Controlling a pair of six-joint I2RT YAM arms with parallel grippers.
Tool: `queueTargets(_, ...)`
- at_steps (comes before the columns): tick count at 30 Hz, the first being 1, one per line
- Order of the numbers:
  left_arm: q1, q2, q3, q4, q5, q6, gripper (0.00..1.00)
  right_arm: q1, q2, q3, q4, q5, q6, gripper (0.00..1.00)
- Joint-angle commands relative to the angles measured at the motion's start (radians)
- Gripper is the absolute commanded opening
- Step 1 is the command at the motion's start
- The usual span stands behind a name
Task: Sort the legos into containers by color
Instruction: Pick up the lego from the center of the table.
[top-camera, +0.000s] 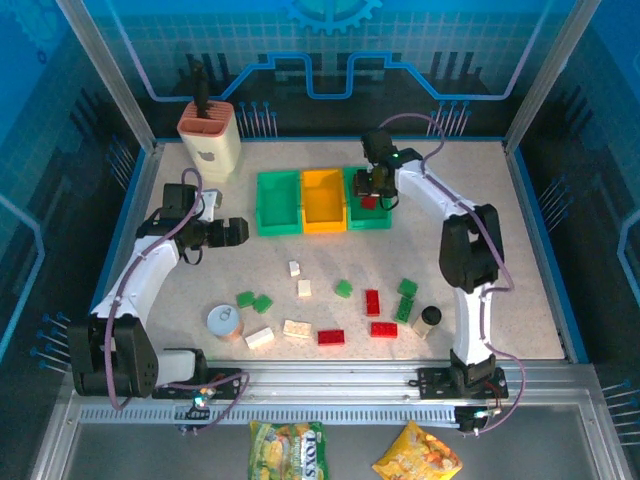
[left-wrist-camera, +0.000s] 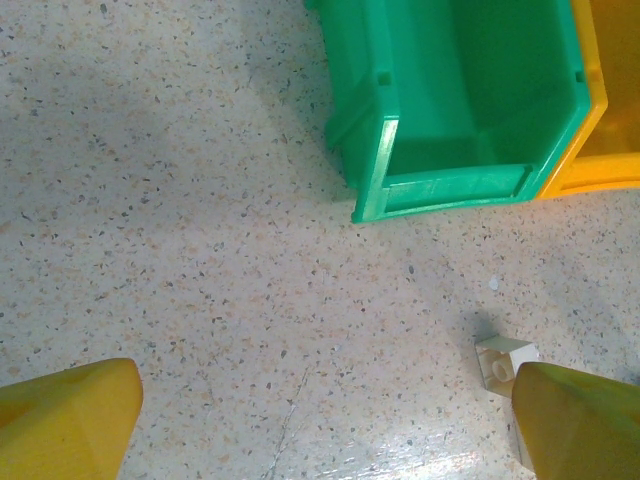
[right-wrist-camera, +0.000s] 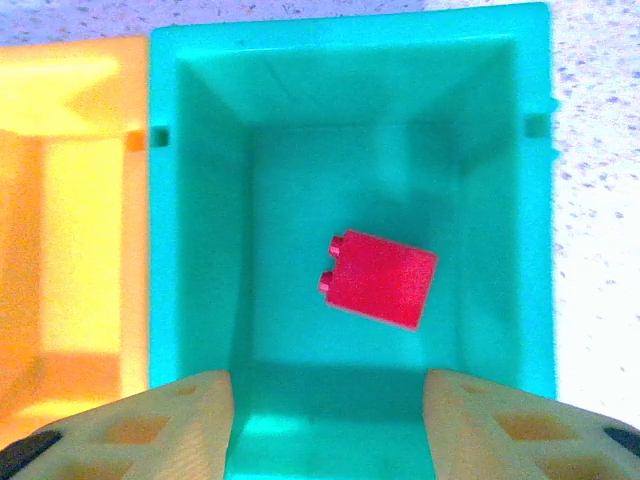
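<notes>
Red lego (right-wrist-camera: 378, 279) lies in green container (right-wrist-camera: 200, 220) beneath right gripper (right-wrist-camera: 328, 402).

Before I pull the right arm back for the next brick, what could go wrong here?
1. The right gripper hangs open low over the right green bin, above the red brick; swinging sideways before lifting might catch a wall and shift it.
2. The cream brick lies beside one finger of the open left gripper, not in the gap; a straight descent would likely not reach it.
</notes>
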Motion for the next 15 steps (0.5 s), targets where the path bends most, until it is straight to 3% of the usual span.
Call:
queueTargets(1, -0.003, -0.007, 0.022, 0.006, 0.025, 0.003, 0.96, 0.016, -0.123, -0.074, -0.056, 0.021, -0.011, 0.54)
queueTargets(15, -0.003, -0.013, 0.025, 0.000, 0.028, 0.005, 0.97, 0.024, -0.502, -0.546, -0.120, 0.039, 0.191, 0.54)
